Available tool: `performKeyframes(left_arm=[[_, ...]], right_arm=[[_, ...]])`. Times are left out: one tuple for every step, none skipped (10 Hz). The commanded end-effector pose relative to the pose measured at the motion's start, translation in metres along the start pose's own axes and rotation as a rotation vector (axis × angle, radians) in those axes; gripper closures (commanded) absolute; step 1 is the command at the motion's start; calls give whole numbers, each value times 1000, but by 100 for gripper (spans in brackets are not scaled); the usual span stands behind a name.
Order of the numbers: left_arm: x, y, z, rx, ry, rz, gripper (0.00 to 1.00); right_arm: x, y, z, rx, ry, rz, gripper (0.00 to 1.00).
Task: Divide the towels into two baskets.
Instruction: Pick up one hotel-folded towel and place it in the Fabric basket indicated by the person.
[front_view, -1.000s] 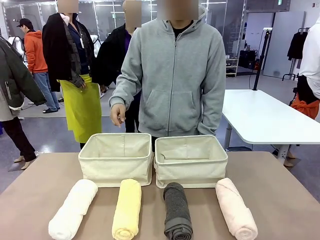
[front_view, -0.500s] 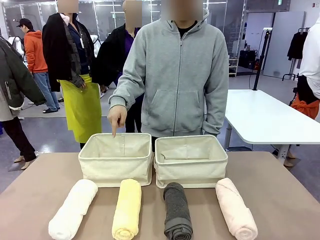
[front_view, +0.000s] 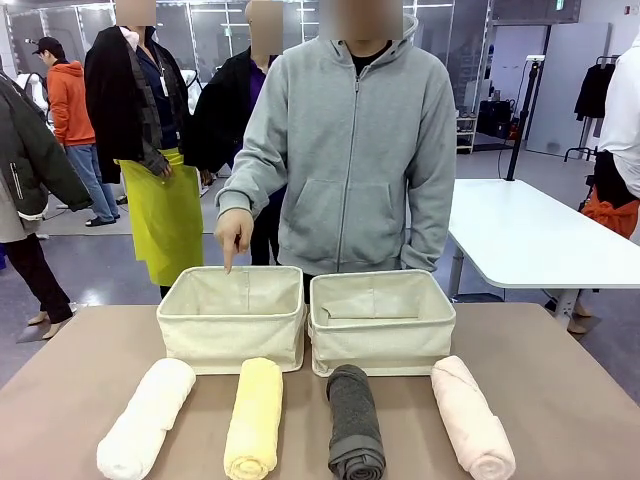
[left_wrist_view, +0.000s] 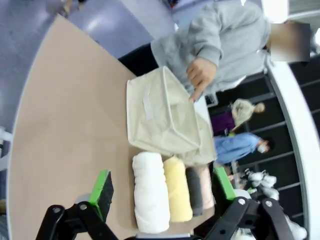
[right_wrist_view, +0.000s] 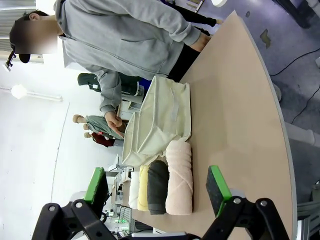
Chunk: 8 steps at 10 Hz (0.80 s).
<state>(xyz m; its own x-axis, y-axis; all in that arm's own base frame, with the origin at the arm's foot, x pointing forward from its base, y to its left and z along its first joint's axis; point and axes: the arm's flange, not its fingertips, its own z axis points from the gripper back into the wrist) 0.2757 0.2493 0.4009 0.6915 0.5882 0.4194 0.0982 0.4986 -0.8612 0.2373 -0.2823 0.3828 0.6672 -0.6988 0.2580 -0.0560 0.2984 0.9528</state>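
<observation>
Four rolled towels lie in a row near the table's front edge: white (front_view: 147, 418), pale yellow (front_view: 254, 417), dark grey (front_view: 355, 420) and pale pink (front_view: 472, 416). Behind them stand two cream canvas baskets side by side, the left basket (front_view: 232, 317) and the right basket (front_view: 382, 321), both empty. A person's hand (front_view: 233, 233) points a finger down over the left basket's far rim. My left gripper (left_wrist_view: 162, 192) is open off to the left of the towels. Off to the right of the towels, my right gripper (right_wrist_view: 156, 187) hangs open and holds nothing.
The person in a grey hoodie (front_view: 350, 160) stands at the far side behind the baskets. A white table (front_view: 530, 235) stands back right. Bare brown tabletop (front_view: 60, 370) lies to either side of the towels and baskets.
The person's hand has stretched a finger down toward the left basket's far rim. Towels, baskets and grippers have not moved.
</observation>
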Motion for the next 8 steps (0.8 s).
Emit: performKeyframes(left_arm=[[5, -33, -15, 91, 147, -78, 0], [7, -48, -28, 142, 216, -105, 0], [7, -67, -45, 201, 290, -160, 0], [5, -85, -64, 256, 362, -224, 0], [0, -101, -87, 298, 423, -278, 0], [-9, -117, -111, 339, 495, -342, 0], [-21, -129, -130, 367, 556, -386, 0], [-38, -140, -146, 396, 632, -456, 0]], right_arm=[[0, 3, 2, 17, -10, -8, 0], [0, 3, 2, 17, -10, -8, 0], [0, 3, 2, 17, -10, -8, 0], [0, 3, 2, 17, -10, -8, 0], [0, 3, 2, 17, -10, -8, 0], [0, 3, 2, 17, -10, -8, 0], [0, 3, 2, 17, -10, -8, 0], [0, 3, 2, 17, -10, -8, 0]])
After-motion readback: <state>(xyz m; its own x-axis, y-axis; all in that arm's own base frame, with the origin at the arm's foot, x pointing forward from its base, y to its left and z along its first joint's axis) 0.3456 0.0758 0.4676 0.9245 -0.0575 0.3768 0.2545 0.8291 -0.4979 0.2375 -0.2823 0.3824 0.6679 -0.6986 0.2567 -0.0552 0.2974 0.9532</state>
